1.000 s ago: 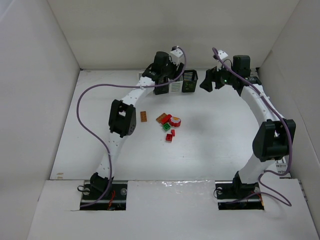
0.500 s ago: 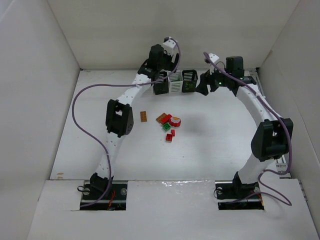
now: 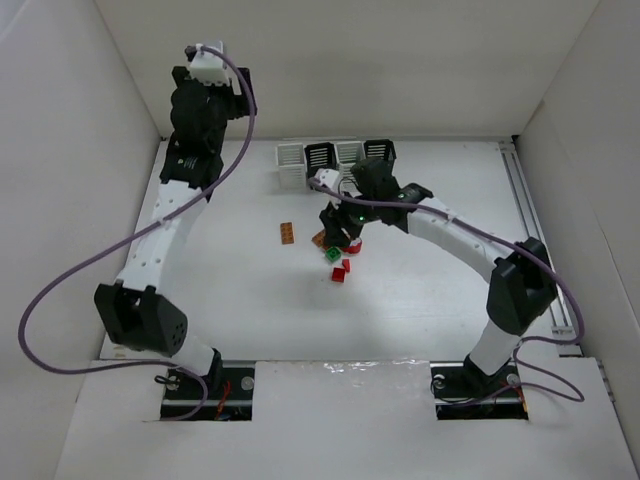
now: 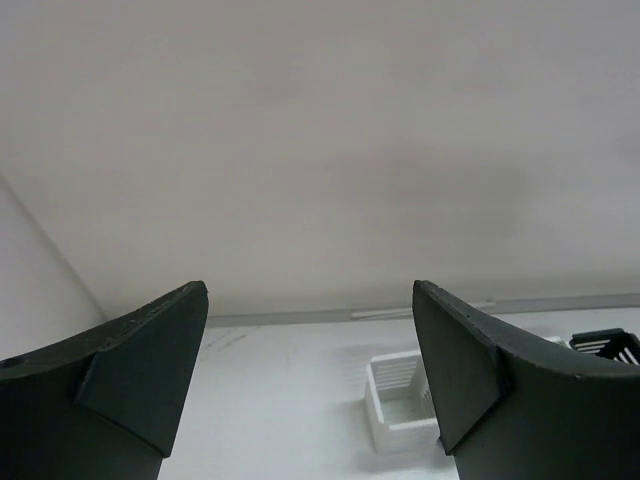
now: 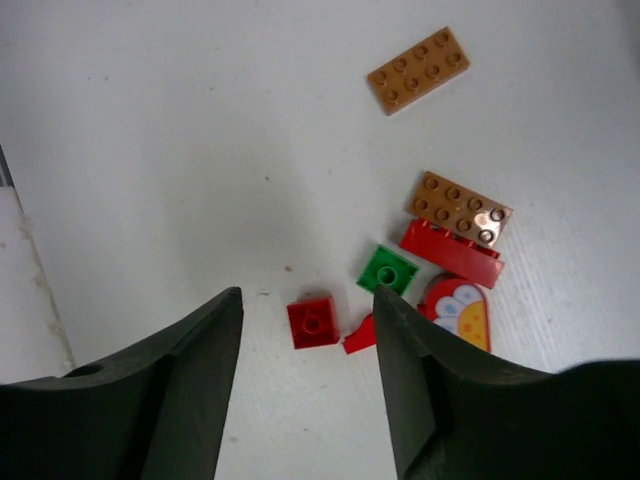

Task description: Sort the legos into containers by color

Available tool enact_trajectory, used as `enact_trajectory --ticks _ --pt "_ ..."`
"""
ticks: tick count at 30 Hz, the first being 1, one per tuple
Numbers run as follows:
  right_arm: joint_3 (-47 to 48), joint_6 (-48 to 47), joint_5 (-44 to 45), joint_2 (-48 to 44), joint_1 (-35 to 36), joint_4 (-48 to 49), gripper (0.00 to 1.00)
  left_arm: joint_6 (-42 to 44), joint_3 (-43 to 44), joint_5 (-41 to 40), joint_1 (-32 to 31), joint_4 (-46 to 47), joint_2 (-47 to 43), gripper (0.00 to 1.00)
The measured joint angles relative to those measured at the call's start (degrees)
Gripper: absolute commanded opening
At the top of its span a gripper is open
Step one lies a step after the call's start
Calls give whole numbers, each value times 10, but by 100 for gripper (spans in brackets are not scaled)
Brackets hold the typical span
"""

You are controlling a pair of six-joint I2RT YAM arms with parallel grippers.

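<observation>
Right claw [image 5: 306,298] agape above red lego [image 5: 312,322], apparently touching nothing.

Glossy smooth plastic legos [image 5: 388,268], matt white table [image 5: 150,150], slatted plastic containers [image 3: 349,153], matt black plastic jaws

Left arm [image 3: 160,236] and right arm [image 3: 465,232]: white links with rows of small holes, black joint housings, purple cable [image 3: 250,100] along each. Green light [image 3: 361,212] on right wrist. Fingers [image 4: 140,370] matte black, wedge-shaped.
</observation>
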Motion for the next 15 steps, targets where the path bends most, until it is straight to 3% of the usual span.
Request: enact_trajectory --ticks 7,10,15 --pt "19 87 74 75 53 -17 61 -1 -102 -7 14 -15 -53 80" --pt "32 120 94 125 53 -32 71 -2 -129 -7 14 -43 -51 78" --pt "32 160 133 143 55 -60 77 -3 -134 -1 14 -54 -51 78"
